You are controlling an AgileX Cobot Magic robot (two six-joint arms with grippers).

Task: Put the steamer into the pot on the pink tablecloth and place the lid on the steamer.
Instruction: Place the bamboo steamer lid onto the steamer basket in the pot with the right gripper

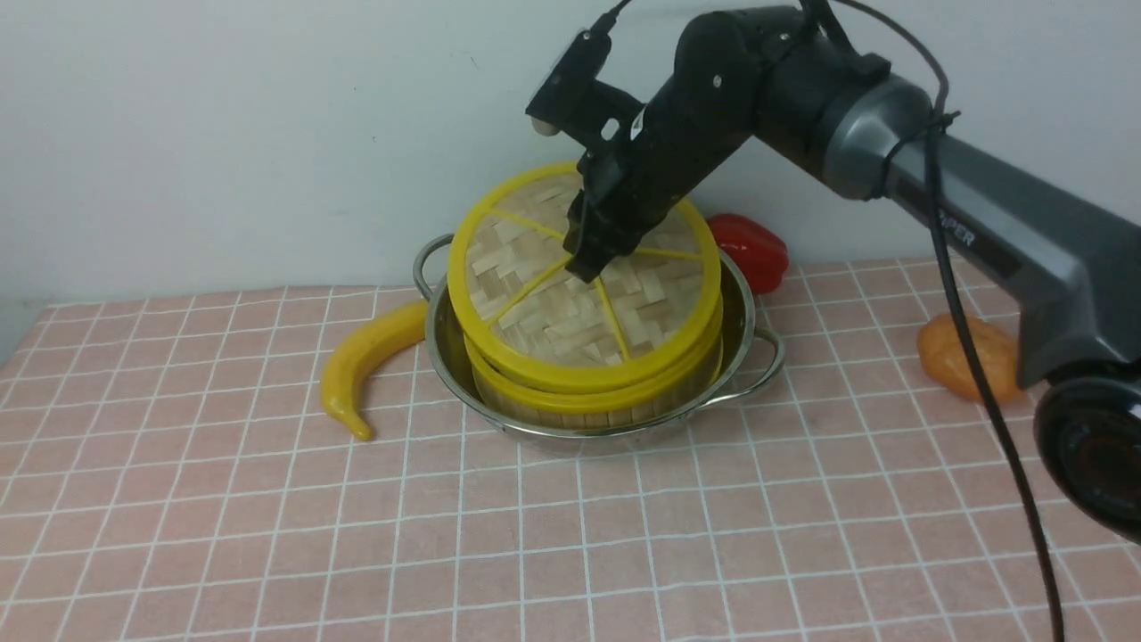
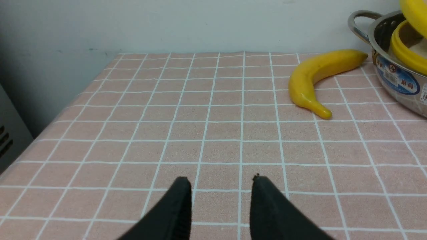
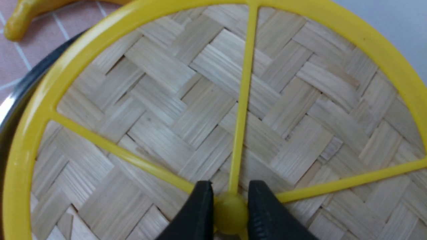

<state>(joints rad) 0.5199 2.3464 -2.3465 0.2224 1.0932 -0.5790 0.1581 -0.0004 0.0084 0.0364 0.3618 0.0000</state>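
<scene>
1. The round bamboo steamer basket with a yellow plastic rim (image 1: 597, 406) sits inside the wide, shiny stainless-steel pot with loop handles (image 1: 535, 430), which stands on the pink cloth gridded with thin white lines (image 1: 624, 535).
2. The flat woven-bamboo lid with yellow rim and spokes (image 1: 535, 312) lies over the steamer but tilted, with its far edge raised and its near edge down on the steamer's rim.
3. The right gripper (image 3: 230, 200) is clamped on the lid's yellow centre knob (image 3: 230, 215) (a finger pressing each side).
4. The left gripper (image 2: 221, 181) hangs over bare cloth, jaws apart and holding nothing.
5. A yellow banana (image 1: 365, 366) lies just beside the pot's left side. A red pepper (image 1: 753, 250) is behind the pot, and an orange lump (image 1: 958, 357) is off to the right.
</scene>
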